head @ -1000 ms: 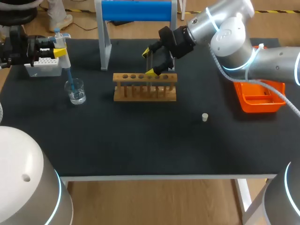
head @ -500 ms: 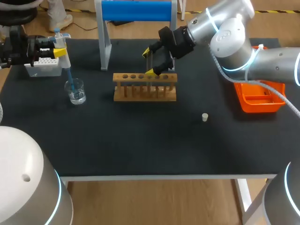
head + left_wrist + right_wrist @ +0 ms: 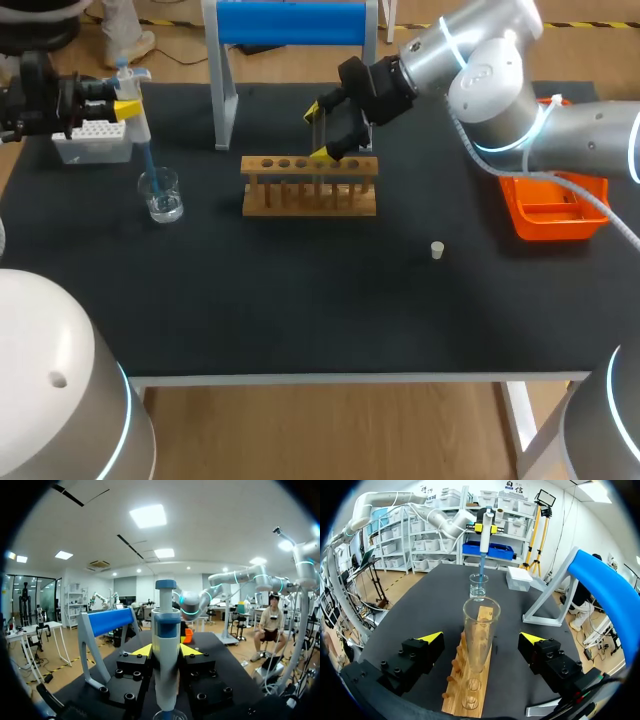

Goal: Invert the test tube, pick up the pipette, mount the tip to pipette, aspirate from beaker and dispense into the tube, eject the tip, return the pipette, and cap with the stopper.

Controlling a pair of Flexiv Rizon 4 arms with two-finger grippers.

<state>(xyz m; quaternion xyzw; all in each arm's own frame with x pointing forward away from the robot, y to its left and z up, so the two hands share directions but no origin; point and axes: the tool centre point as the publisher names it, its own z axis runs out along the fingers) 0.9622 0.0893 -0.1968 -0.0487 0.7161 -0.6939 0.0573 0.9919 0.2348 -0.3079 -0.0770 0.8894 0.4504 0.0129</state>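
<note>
- Glass beaker (image 3: 161, 194), small, clear and part-filled with liquid, stands on the black counter (image 3: 300, 300) just in front of the white tip box (image 3: 95, 143). The step in hand appears to be aspiration.
- Left hand (image 3: 166, 650) is clamped on the white-and-blue pipette (image 3: 127, 88), which hangs upright. Its blue tip (image 3: 148, 168) reaches down into the beaker.
- Hold the pipette vertical, with the tip's end below the liquid surface and off the glass wall. Immersion cannot be confirmed from these views.
- Draw liquid slowly to avoid taking in air.
- Lift straight up before any sideways travel, so the beaker is not tipped.
- Right hand (image 3: 317, 134) brackets the clear glass test tube (image 3: 480, 625) with its fingers spread well apart, gripping nothing. The tube stands mouth-up in the wooden rack (image 3: 310, 187), ready to receive the dose.
- Small white stopper (image 3: 437, 250) lies on the counter, apart from the rack on its right.
</note>
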